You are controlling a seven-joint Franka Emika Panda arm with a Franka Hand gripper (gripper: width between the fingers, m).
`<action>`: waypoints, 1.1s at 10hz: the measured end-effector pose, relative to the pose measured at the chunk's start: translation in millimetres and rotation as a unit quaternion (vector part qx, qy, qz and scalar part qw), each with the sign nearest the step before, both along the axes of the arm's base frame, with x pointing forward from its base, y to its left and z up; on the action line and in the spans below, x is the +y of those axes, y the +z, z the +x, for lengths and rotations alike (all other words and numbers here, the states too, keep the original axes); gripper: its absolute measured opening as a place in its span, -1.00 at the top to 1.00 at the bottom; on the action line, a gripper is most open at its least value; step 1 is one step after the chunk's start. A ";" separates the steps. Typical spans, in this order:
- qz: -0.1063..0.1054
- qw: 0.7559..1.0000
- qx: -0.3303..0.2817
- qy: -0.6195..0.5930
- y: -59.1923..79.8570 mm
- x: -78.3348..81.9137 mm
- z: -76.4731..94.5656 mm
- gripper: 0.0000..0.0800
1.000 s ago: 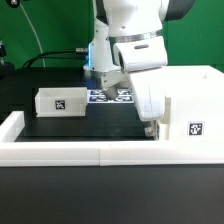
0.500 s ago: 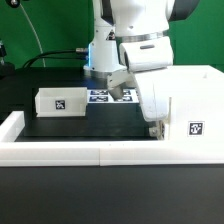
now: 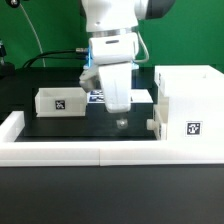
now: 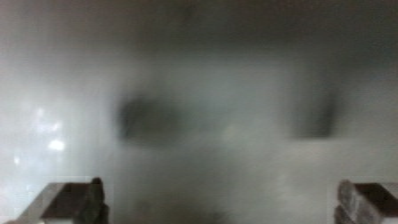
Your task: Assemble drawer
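- Spanning the whole scene, one black counter (image 3: 60,128) carries every loose part, with a low white wall (image 3: 90,152) along its near edge and up the exterior view's left side.
- Filling the upper middle, one white robot arm (image 3: 112,40) reaches down over the counter, clear of all the parts.
- Standing at the exterior view's right, one tall white housing (image 3: 192,105) of the drawer rests on the counter, a single black-and-white tag on its near face; what it holds cannot be told from this angle.
- Sitting at the exterior view's left, well apart from the housing, one small white tray (image 3: 59,101) also shows a single tag on its near side; its inside is hidden behind its wall.
- Pressed against the housing's near left corner, one small white piece (image 3: 156,125) shows only in part, too little to say what it is.
- Lying flat behind the arm, one marker board (image 3: 140,96) is partly covered by it.
- Hanging between tray and housing, the single tool (image 3: 120,121) holds nothing; the blurred wrist view shows its two fingertips (image 4: 71,200) spread wide apart.
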State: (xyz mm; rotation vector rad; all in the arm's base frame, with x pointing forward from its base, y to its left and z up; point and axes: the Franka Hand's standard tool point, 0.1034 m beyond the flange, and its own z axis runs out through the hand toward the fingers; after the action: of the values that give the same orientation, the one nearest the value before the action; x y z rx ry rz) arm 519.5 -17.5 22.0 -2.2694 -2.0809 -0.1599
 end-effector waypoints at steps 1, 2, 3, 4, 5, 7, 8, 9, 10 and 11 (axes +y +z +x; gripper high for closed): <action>-0.003 1.000 0.001 -0.004 5.0 -6.3 -7.1 -0.62; -0.008 1.000 -0.001 -0.011 12.9 -15.1 -18.1 -0.62; -0.013 1.000 -0.013 -0.020 20.6 -23.6 -29.9 -0.62; -0.017 0.999 -0.019 -0.027 24.1 -31.0 -43.1 -0.62; -0.019 0.999 -0.014 -0.037 24.9 -37.7 -53.2 -0.62; -0.016 0.998 -0.013 -0.057 23.4 -34.7 -48.7 -0.62; -0.012 0.995 -0.009 -0.094 23.3 -34.6 -49.0 -0.62; -0.008 0.989 -0.003 -0.148 23.2 -34.1 -49.0 -0.62; -0.008 0.988 -0.003 -0.154 23.1 -34.1 -49.1 -0.62; -0.003 0.980 0.000 -0.197 23.0 -38.4 -50.4 -0.62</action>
State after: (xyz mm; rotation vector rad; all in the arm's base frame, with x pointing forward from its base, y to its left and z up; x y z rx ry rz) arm 469.1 -55.9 45.0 -2.6568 -1.6051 -0.1705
